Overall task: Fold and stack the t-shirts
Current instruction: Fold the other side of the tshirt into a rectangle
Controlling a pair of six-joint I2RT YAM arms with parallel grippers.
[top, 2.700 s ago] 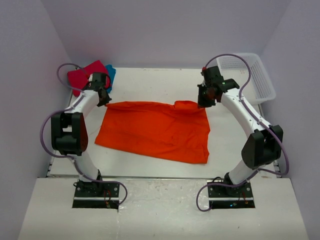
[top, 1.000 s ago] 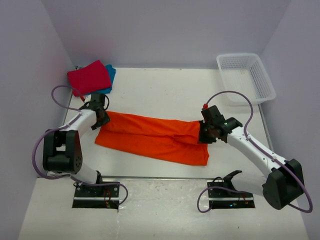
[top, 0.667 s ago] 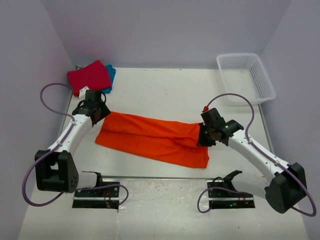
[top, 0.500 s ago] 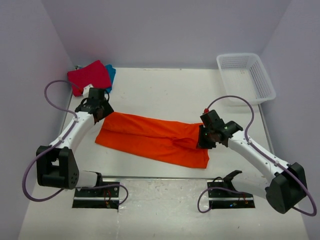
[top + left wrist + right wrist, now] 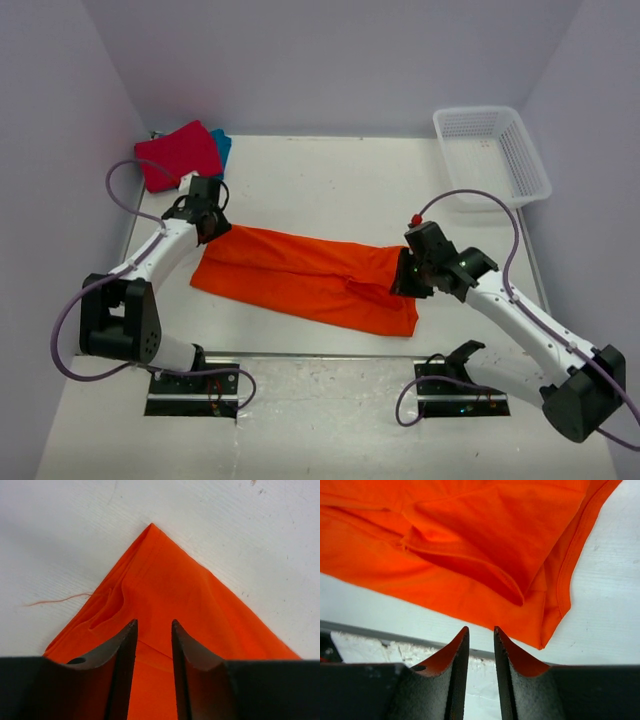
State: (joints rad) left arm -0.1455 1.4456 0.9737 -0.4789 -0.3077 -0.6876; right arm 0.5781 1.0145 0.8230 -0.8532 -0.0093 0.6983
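The orange t-shirt (image 5: 305, 275) lies on the bench (image 5: 330, 180) as a long doubled band. Its long axis runs across the space between the 2 arms, slanting slightly from far-left to near-right. The left arm (image 5: 160, 255) holds its jaws right over the far-left corner of the band. In the left wrist view they stand a little apart with that pointed corner (image 5: 165, 580) showing well past the tips, and nothing is pinched. The right arm (image 5: 520, 310) has its jaws at the opposite, right-hand end. They too are slightly apart and hold nothing, with the hem and a loose sleeve fold lying just past the tips. So each end of the band has 1 arm directly at it. A further fold would likely carry 1 end along that long axis toward the other. The crimson t-shirt (image 5: 180, 155) sits folded on the teal t-shirt (image 5: 222, 150) at the far-left corner, near the left arm and well apart from the right. For that reason the left arm looks the better placed to do the stacking. The white basket (image 5: 525, 150) stands at the far right, away from the cloth.
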